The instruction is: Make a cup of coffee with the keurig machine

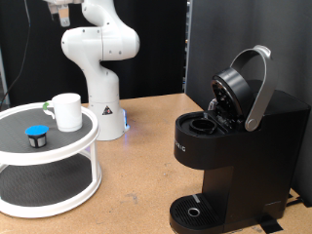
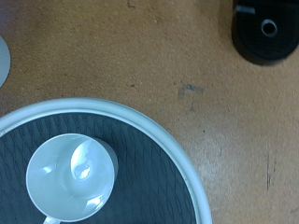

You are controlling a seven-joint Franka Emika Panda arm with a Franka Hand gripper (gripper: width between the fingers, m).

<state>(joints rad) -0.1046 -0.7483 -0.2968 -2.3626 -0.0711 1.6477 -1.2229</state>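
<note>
claw (image 1: 58, 14): high at exterior view's top left, above the tray; open or closed, cannot tell
cup: plain white ceramic mug (image 1: 66, 111) (image 2: 71, 177), upright on round white two-tier tray (image 1: 58, 146) (image 2: 177, 154), beside blue-topped pod (image 1: 37, 134)
machine: boxy black keurig (image 1: 234, 146), lid up, well apart on worktop (image 1: 146, 166)
step: likely approach to mug; needs descent, rim or handle grasp

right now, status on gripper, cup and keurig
Gripper high above the tray. Cup upright on tray, empty, untouched. Keurig lid open. Pod beside cup.

You see the gripper (image 1: 59, 12) cropped by the exterior view's top edge. The keurig machine (image 2: 266, 30) and the cup (image 2: 71, 181) run off the wrist view's edges.
</note>
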